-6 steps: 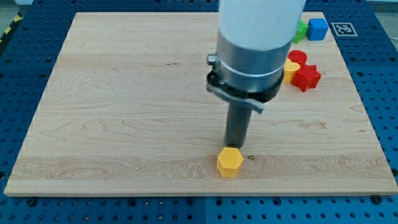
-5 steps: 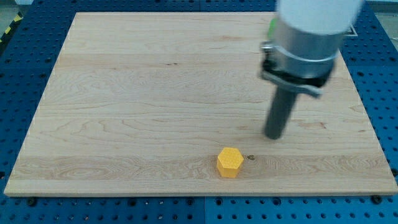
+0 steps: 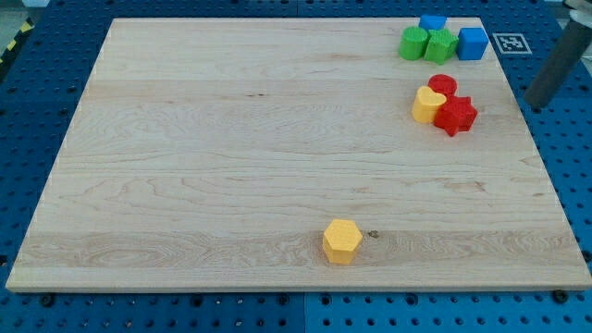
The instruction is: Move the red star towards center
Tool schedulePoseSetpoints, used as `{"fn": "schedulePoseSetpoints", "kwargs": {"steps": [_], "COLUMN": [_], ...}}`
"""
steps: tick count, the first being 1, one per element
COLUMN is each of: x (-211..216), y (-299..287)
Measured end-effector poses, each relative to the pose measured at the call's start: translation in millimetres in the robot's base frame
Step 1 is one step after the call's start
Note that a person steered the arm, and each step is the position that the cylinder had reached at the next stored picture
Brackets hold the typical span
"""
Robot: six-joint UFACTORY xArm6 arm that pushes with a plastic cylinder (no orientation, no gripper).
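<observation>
1. The yellow hexagonal block [image 3: 342, 241] sits alone at the frame's lower middle on the pale wooden table [image 3: 185, 166], out of harm's way.
2. The red star block [image 3: 455, 115] lies at upper right, touching a yellow heart block [image 3: 426, 104] and a red round block [image 3: 443, 85]; a careless push risks dragging both along.
3. My tip [image 3: 536, 104], a plain dark rod tool that has no jaws to open or close, is off the table's right edge.
4. Green and blue blocks [image 3: 442, 41] crowd the top right corner.

Pale smooth wooden board [image 3: 231, 139], matt plastic-looking red star [image 3: 455, 116]
</observation>
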State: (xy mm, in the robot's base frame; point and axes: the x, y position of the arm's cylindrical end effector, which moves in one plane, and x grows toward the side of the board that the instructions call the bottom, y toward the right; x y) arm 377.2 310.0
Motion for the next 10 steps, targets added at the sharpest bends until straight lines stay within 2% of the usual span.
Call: {"fn": "schedulePoseSetpoints", "kwargs": {"steps": [2, 3, 4, 5, 6, 8, 10], "x": [34, 33, 32, 8, 2, 42, 20], "y": [-107, -156, -179, -180, -181, -211, -224]}}
